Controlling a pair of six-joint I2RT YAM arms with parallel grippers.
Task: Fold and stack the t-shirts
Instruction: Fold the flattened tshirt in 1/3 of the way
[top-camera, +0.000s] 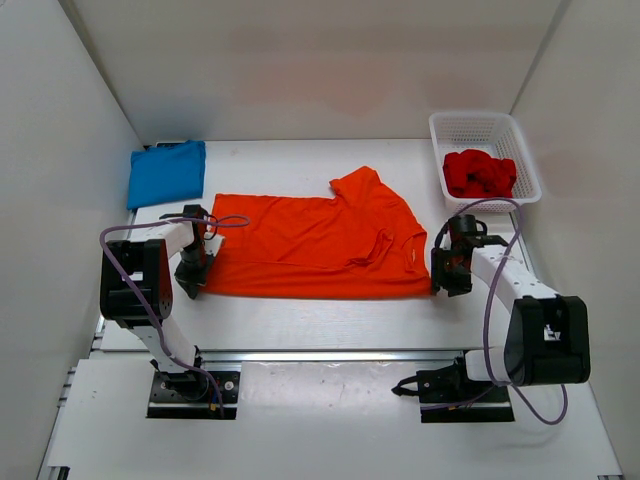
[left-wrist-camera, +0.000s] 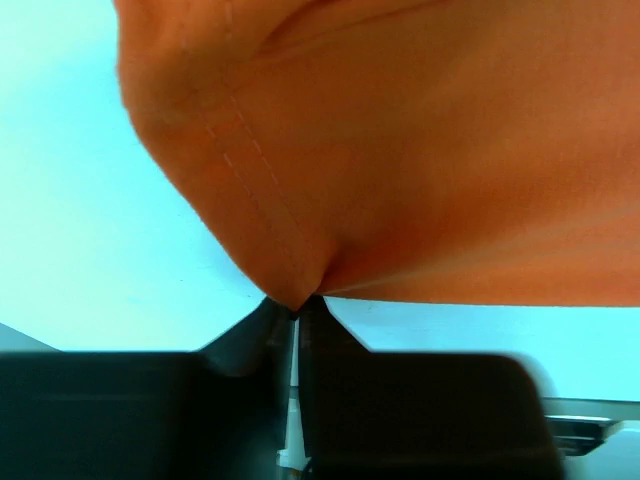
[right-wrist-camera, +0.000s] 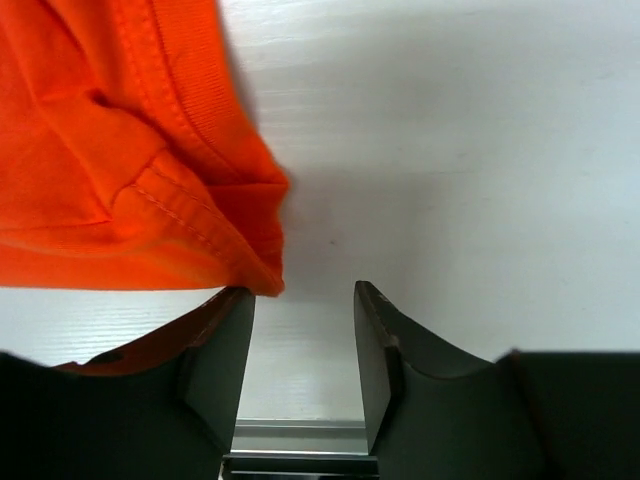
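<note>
On white desk (top-camera: 300, 322) | left end effector (left-wrist-camera: 295, 305) is pinching corner of orange cloth t-shirt (top-camera: 310, 250) | right end effector (right-wrist-camera: 305, 300) is standing apart, empty, beside hem

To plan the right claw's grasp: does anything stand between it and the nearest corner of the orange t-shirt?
Nothing visible does. The right claw is open over the table, and a corner of the orange t-shirt lies right by one fingertip, with no other thing between them.
</note>
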